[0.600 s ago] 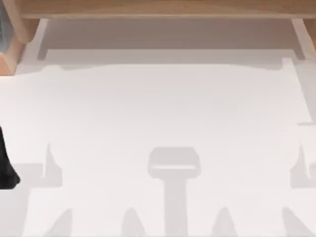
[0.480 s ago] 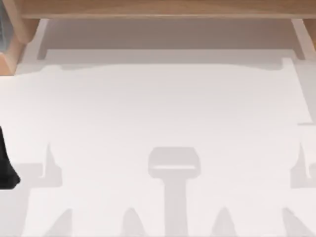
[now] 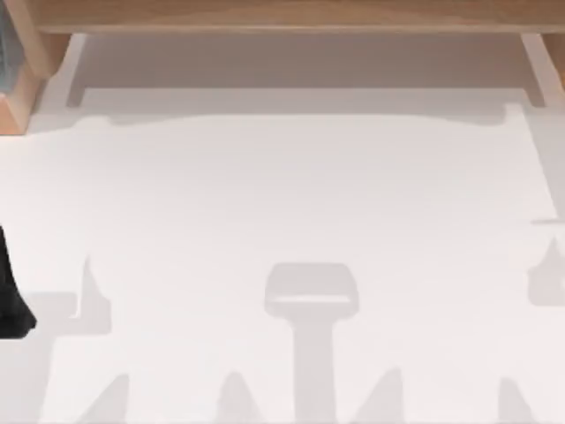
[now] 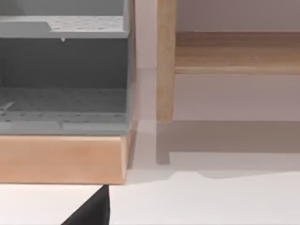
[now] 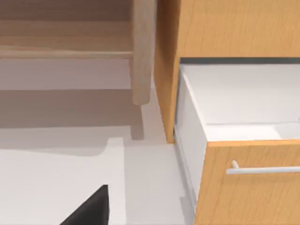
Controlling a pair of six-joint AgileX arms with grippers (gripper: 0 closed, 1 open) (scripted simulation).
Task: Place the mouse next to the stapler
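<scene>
The mouse and the stapler are out of view. The white table point(image 3: 282, 194) lies bare across the top view, with only arm shadows on it. A black piece of my left arm point(image 3: 11, 300) pokes in at the table's left edge. The left wrist view catches a dark tip of my left gripper point(image 4: 91, 211) low over the table, short of a wooden base. A dark tip of my right gripper point(image 5: 91, 208) hangs over the table to the left of an open drawer.
A wooden shelf point(image 3: 282, 16) runs along the back on posts point(image 4: 165, 61). At the back left, a grey perforated rack point(image 4: 61, 93) sits on a wooden base point(image 4: 61, 159). At the right, a wooden cabinet point(image 5: 225, 28) has its white-lined drawer point(image 5: 243, 103) pulled open.
The arm shadows at the table's right edge and bottom right have shifted, up and slightly left. The left arm and its shadow have stayed put.
</scene>
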